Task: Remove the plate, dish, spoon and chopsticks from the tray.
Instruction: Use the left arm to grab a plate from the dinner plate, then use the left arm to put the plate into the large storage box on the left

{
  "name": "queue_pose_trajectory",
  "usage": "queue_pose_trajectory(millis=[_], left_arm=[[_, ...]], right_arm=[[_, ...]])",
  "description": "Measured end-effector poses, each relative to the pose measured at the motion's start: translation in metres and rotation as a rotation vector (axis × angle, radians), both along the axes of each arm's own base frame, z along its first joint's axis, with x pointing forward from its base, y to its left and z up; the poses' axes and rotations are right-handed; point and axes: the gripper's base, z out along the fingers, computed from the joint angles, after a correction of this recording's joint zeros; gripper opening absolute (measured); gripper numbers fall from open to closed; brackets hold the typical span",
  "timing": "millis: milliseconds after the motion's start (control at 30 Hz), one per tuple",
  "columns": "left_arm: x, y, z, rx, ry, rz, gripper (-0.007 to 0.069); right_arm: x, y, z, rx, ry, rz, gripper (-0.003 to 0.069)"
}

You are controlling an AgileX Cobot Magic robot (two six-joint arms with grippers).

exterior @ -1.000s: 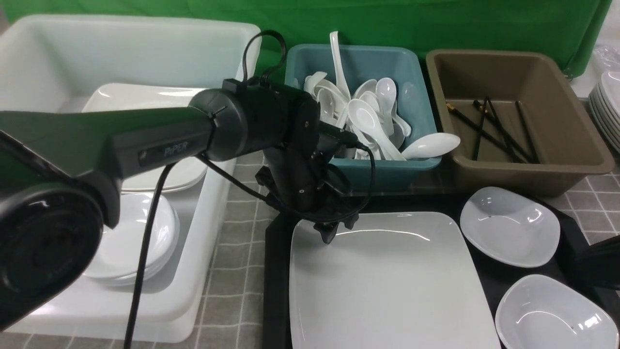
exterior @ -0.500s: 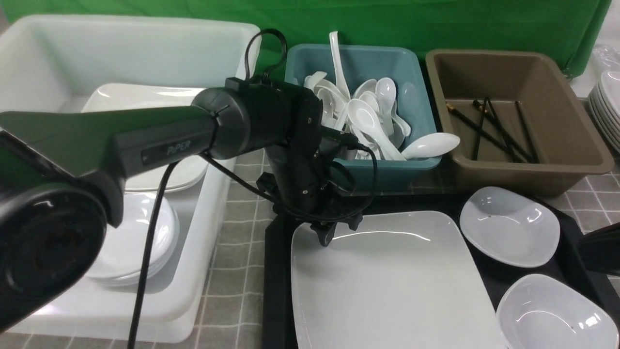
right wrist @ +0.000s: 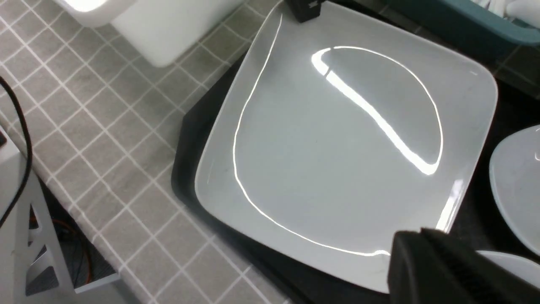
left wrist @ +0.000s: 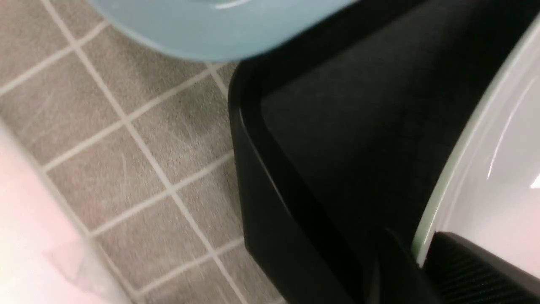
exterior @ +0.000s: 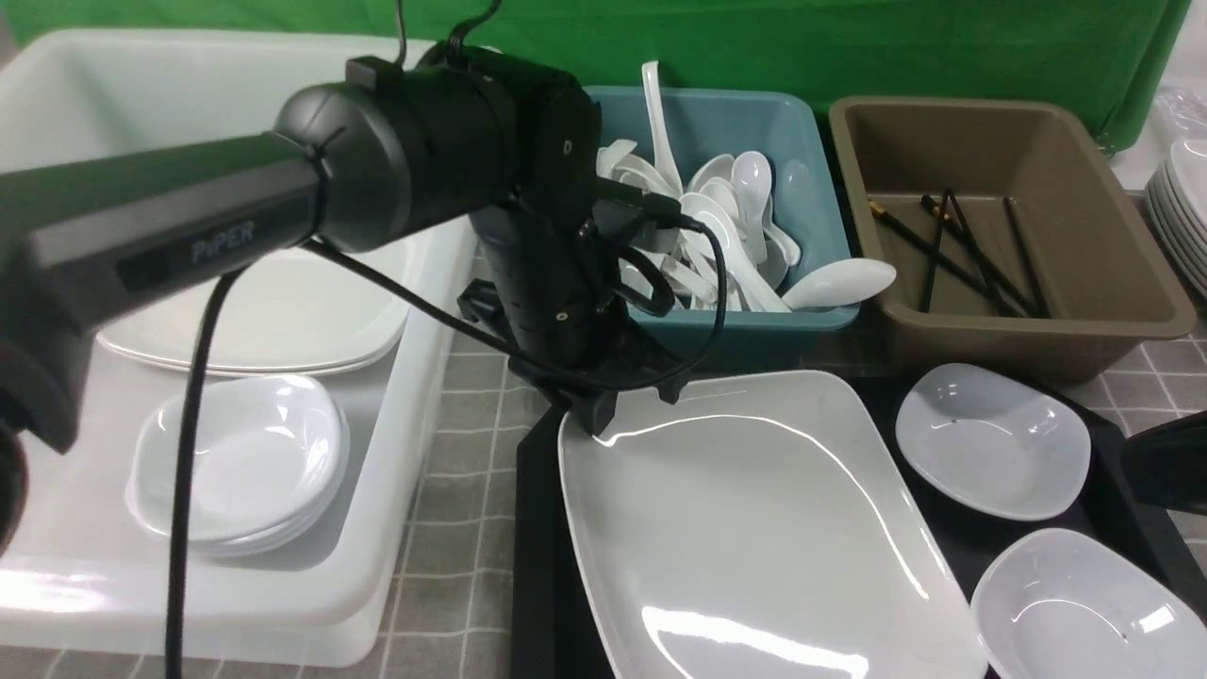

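Note:
The large white plate (exterior: 754, 528) lies tilted on the black tray (exterior: 533, 566), its far left corner raised. My left gripper (exterior: 594, 415) is closing on that corner. In the left wrist view the plate (left wrist: 498, 169) has its rim inside the left gripper (left wrist: 417, 253), one finger (left wrist: 464, 266) on top and one beneath. Two small white dishes (exterior: 990, 438) (exterior: 1075, 608) sit on the tray's right side. My right gripper (right wrist: 422, 236) is shut and holds nothing, up at the tray's right side. Several spoons (exterior: 735, 226) fill the teal tub; chopsticks (exterior: 962, 250) lie in the brown tub.
A big white tub (exterior: 415, 396) at the left holds flat plates (exterior: 283, 311) and stacked small dishes (exterior: 236, 462). The teal tub (exterior: 801, 325) and brown tub (exterior: 1037, 344) stand just behind the tray. More white plates (exterior: 1183, 207) are stacked at the far right.
My left gripper began closing on the plate's far left corner and rose with it, so the plate now tilts up off the tray. The right arm has barely moved.

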Motion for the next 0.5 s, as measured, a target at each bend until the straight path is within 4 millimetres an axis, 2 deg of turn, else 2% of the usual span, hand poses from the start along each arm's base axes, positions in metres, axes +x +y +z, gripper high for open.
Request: queue_pose_trajectory(millis=[300,333,400,500], left_arm=[[0.001,0.018,0.015,-0.074,0.073,0.094,0.0069],[0.005,0.028,0.02,-0.117,0.091,0.135,0.0055],[0.007,0.033,0.023,-0.143,0.098,0.154,0.005],[0.009,0.047,0.038,-0.236,0.103,0.173,0.0036]], right_arm=[[0.0,0.0,0.0,0.0,-0.001,0.0,0.0038],[0.0,0.0,0.0,-0.002,-0.003,0.003,0.0038],[0.0,0.0,0.0,-0.002,-0.004,0.003,0.0038],[0.0,0.0,0.0,-0.005,-0.009,0.008,0.0038]])
